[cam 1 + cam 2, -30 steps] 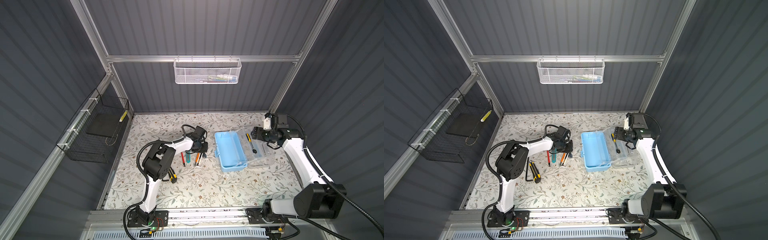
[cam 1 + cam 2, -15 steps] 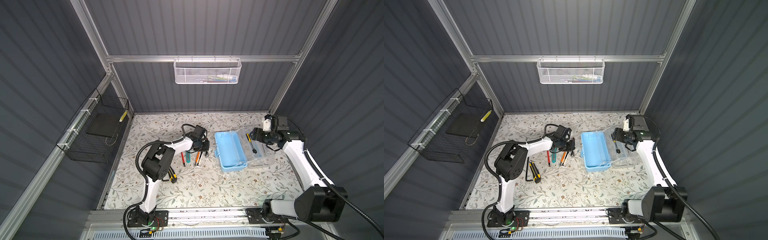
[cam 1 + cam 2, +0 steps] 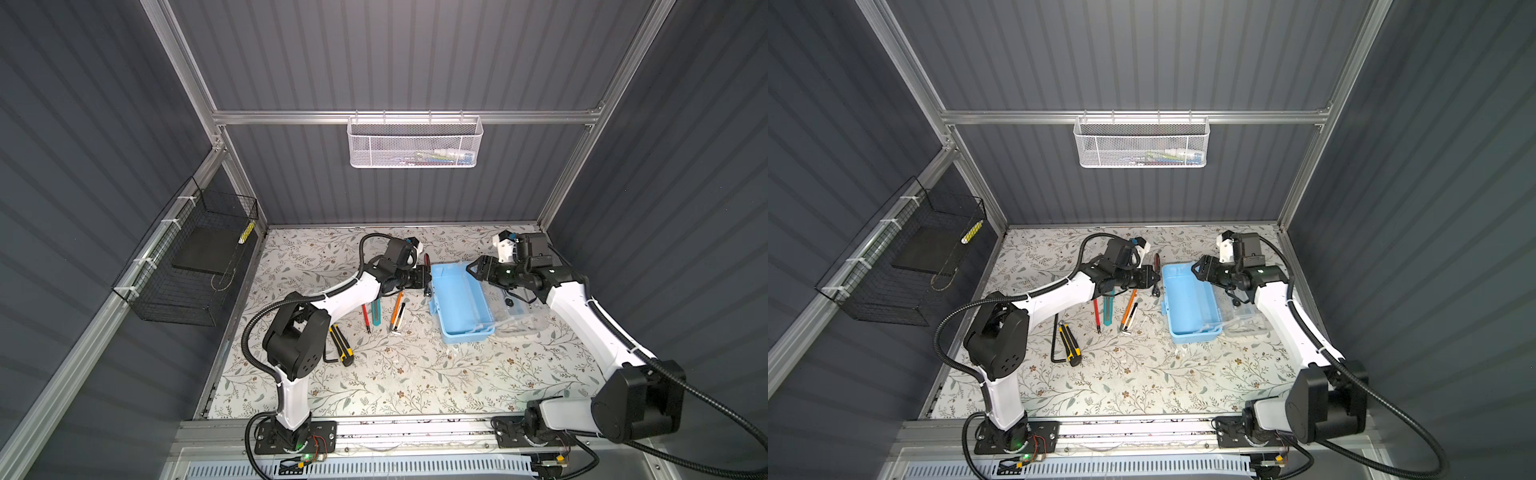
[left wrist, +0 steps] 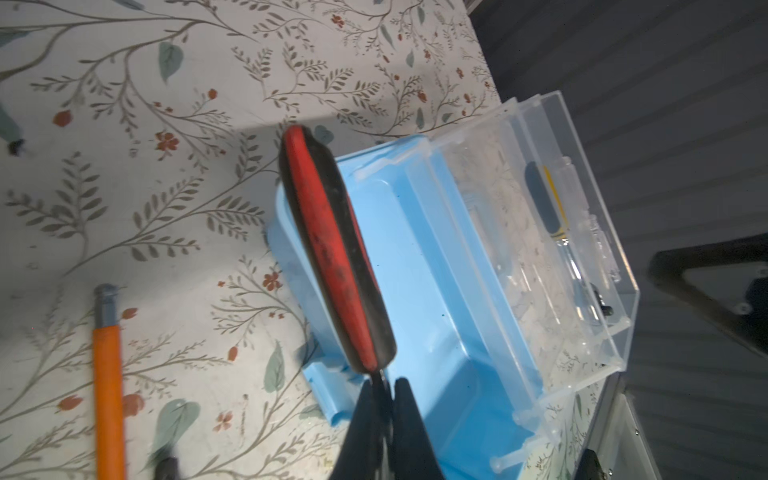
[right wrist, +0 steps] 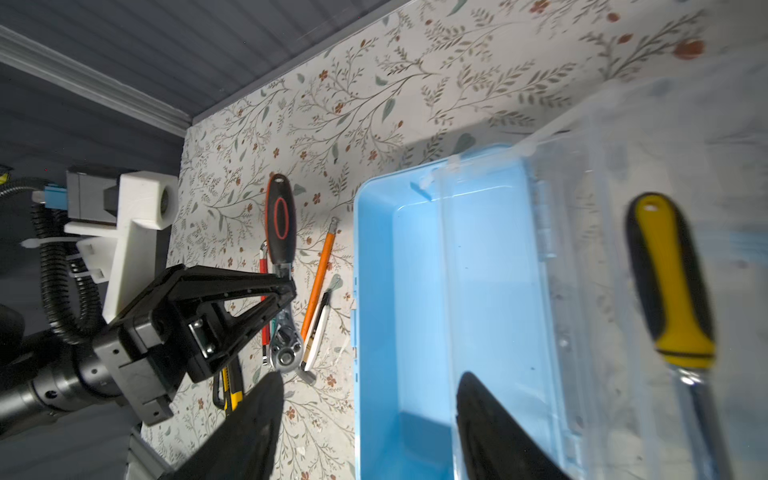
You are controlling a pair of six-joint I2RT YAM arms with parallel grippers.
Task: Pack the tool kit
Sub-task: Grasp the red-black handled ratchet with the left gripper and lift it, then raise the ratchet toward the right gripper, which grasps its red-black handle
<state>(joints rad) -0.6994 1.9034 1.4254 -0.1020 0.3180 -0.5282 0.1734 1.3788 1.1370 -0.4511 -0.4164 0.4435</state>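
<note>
Beside the open light blue tool box (image 3: 457,299), the left gripper (image 3: 424,277) holds a ratchet wrench (image 4: 332,257).

Its jaws are clamped tight on the wrench's metal neck, between the red-and-black handle and the chrome head. The wrench hangs above the floral mat (image 3: 415,374), just beside the box's wall. The right gripper (image 3: 471,266) hovers over the box with jaws spread wide, holding nothing. The box sits on the mat with its clear lid (image 3: 515,320) swung open flat beside it. A yellow-and-black screwdriver (image 5: 669,282) lies in that lid. More tools lie on the mat near the left arm — an orange-handled tool (image 3: 399,305), a yellow-and-black utility knife (image 3: 1069,345) and a hex key (image 3: 1054,340).
</note>
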